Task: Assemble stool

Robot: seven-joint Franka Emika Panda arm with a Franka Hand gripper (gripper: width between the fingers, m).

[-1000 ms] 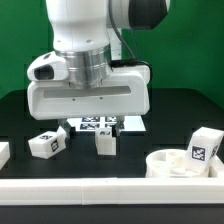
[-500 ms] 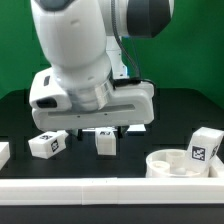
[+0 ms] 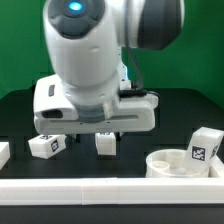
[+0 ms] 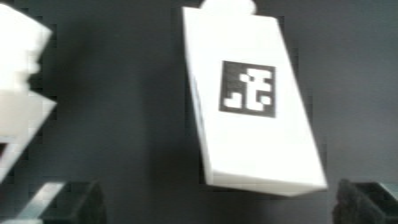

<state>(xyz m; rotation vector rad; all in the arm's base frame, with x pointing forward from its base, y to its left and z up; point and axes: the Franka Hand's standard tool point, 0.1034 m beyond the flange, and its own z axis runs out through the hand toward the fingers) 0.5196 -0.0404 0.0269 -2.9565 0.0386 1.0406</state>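
My gripper point(image 3: 98, 128) hangs open low over the black table, just above a white stool leg point(image 3: 105, 144) at the middle. In the wrist view that leg point(image 4: 249, 95) lies long and flat with a black-and-white tag on it. Its near end reaches toward the gap between my dark fingers point(image 4: 71, 205), and nothing is gripped. A second leg point(image 3: 46, 145) lies to the exterior view's left; it may be the white part point(image 4: 22, 80) beside the first leg in the wrist view. The round seat point(image 3: 176, 164) sits at the exterior view's right, with a third tagged leg point(image 3: 203, 147) standing tilted in it.
A long white border rail point(image 3: 100, 190) runs along the table's front edge. Another white piece point(image 3: 3, 152) shows at the far left edge of the exterior view. The arm's bulky body point(image 3: 90, 50) fills the middle and hides the table behind it.
The hand has come lower and nearer the middle leg, and the arm above it has swung round. The tagged white board behind is now hidden. The jaws have stayed open.
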